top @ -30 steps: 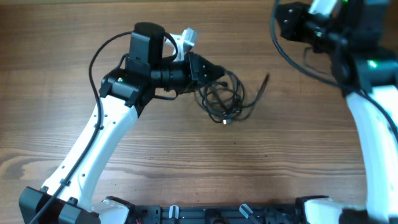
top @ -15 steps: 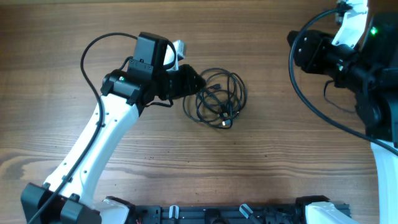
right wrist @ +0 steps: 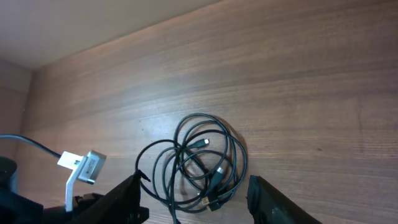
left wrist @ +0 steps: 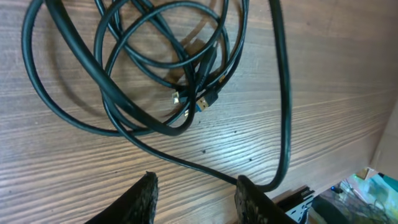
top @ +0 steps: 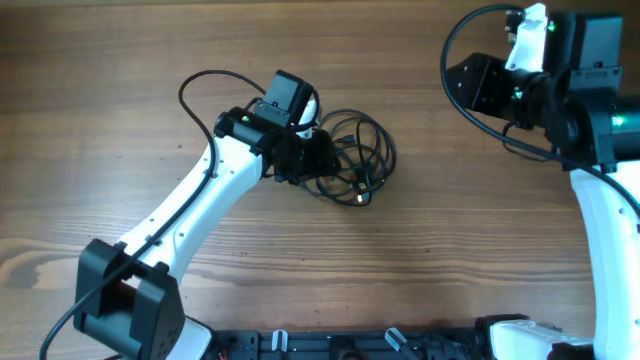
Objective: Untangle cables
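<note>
Overhead down — all views share cables [top: 352,165].

light: soft, even, from overhead on the bench [top: 470,250] | shadows: faint, thin, close under the cables [top: 372,150] | glare: pale wash along top of right wrist view | focus: overhead sharp; left wrist fingers [left wrist: 140,200] dark, slightly soft at bottom edge

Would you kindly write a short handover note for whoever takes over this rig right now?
Thin black cables with metal-tipped plugs: one overlapping coil, mid wooden table.
Left gripper: open, empty, held above the table by the coil's left edge; one strand passes close to a finger, and whether it touches cannot be told.
Right gripper: open, empty, raised well off to the right.
Done: nothing separated yet.
Left: pull each cable free and lay them apart.
</note>
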Action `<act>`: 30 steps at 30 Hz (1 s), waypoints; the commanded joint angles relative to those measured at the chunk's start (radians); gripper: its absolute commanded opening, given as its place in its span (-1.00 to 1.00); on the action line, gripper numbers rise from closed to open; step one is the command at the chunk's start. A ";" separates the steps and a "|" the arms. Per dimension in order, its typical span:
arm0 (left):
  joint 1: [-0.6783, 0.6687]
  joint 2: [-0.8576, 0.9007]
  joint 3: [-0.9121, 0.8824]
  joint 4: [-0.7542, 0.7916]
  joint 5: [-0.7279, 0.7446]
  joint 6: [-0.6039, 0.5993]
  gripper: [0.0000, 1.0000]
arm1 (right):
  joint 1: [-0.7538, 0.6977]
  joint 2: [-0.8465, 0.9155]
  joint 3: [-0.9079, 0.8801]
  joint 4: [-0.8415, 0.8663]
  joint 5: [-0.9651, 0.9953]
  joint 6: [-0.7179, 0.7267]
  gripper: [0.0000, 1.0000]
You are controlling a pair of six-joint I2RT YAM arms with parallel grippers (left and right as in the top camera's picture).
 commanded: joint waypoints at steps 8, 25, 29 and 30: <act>-0.074 0.012 -0.010 -0.012 -0.014 0.014 -0.08 | -0.002 0.011 0.003 -0.007 0.025 -0.006 0.16; -0.075 0.014 -0.011 0.001 -0.140 0.003 0.30 | -0.002 0.012 0.003 -0.016 0.032 -0.014 0.25; -0.075 0.017 -0.011 0.062 -0.220 -0.034 0.37 | -0.002 0.014 0.003 -0.019 0.036 -0.014 0.26; -0.075 0.022 -0.011 0.070 -0.225 -0.034 0.37 | -0.002 0.015 0.003 -0.020 0.036 -0.014 0.26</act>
